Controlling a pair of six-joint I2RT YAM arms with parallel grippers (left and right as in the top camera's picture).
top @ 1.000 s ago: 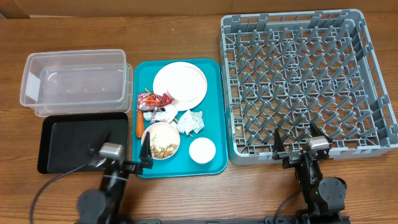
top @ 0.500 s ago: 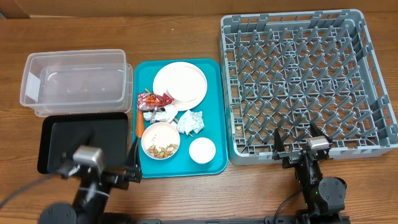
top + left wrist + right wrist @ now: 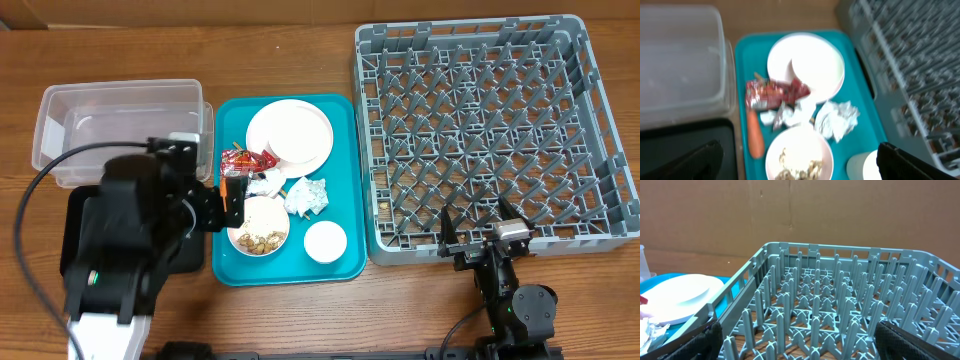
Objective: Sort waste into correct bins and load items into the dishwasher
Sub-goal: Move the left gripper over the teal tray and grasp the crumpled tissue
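Observation:
On the teal tray (image 3: 340, 110) lie a white plate (image 3: 290, 137), a red shiny wrapper (image 3: 250, 160), a crumpled white paper wad (image 3: 307, 196), a bowl (image 3: 262, 228) of rice and nut scraps, and a small cup (image 3: 325, 241). An orange carrot (image 3: 755, 137) lies at the tray's left edge. My left gripper (image 3: 232, 197) hovers open over that edge; in its wrist view the bowl (image 3: 799, 157) sits between the fingers, well below them. My right gripper (image 3: 478, 235) rests open at the near edge of the grey dish rack (image 3: 480, 130), holding nothing.
The clear tub (image 3: 110, 130) stands at the back left. In front of it the black tray (image 3: 670, 137) is mostly covered by my left arm in the overhead view. The rack's upright pegs (image 3: 830, 305) fill the right wrist view.
My left arm has risen from the table's front edge and swung forward over the black tray to the teal tray's left side. The right arm has not moved.

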